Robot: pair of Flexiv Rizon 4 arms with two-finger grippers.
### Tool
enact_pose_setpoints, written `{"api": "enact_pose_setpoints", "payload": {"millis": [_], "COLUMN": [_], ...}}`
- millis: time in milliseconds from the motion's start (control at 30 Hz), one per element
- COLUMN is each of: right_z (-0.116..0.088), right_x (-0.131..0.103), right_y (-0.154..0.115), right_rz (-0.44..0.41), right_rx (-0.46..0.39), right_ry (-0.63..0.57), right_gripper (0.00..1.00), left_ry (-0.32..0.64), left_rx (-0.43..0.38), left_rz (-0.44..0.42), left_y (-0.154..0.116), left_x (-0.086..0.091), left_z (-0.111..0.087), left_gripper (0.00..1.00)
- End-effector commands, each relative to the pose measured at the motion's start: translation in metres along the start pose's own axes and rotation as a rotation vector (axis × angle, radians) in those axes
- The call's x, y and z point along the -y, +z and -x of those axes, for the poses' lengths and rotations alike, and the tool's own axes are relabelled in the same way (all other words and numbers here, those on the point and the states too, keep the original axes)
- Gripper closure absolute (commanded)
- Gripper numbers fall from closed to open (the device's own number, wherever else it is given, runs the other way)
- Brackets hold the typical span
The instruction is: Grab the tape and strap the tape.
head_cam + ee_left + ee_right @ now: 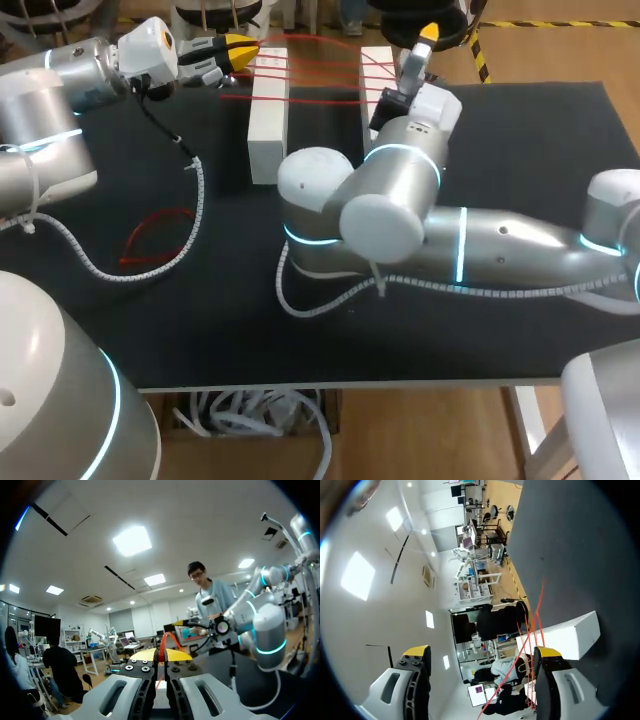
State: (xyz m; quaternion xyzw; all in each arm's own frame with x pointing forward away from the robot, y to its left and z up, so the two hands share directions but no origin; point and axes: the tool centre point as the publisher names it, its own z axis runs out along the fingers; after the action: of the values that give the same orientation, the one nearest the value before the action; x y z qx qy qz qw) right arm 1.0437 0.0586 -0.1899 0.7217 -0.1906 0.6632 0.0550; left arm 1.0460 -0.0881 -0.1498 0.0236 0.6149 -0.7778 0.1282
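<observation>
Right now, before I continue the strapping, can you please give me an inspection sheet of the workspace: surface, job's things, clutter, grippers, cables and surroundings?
surface: black table, bare on its right side.
job's things: left white block and right white block stand apart, with red tape strands stretched between them; a loose red tape loop lies flat on the table's left part.
clutter: nothing seen.
grippers: left gripper shut on a red tape band, beside the left white block; right gripper open, by the right white block.
cables: left spiral cable lies beside the loop; right spiral cable lies under the right arm.
surroundings: nothing seen reaching over the table.
</observation>
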Motion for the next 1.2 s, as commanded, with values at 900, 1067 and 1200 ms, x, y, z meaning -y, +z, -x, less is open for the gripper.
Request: {"api": "enact_pose_setpoints", "payload": {"millis": [900, 1067, 1200], "right_z": [-0.013, -0.014, -0.014], "right_x": [-0.041, -0.045, -0.048], "right_y": [0.004, 0.004, 0.003], "right_rz": [-0.173, -0.174, -0.178], "right_rx": [0.016, 0.017, 0.020], "right_ry": [-0.038, -0.042, -0.045], "right_gripper": [0.34, 0.33, 0.33], "left_ry": [0.003, 0.003, 0.003], "left_rx": [-0.001, -0.001, -0.001], "left_rz": [-0.004, -0.004, -0.004], "left_y": [0.000, 0.000, 0.000], "left_x": [-0.002, -0.002, -0.002], "left_z": [0.000, 0.000, 0.000], "left_gripper": [1.00, 1.00, 1.00]}}
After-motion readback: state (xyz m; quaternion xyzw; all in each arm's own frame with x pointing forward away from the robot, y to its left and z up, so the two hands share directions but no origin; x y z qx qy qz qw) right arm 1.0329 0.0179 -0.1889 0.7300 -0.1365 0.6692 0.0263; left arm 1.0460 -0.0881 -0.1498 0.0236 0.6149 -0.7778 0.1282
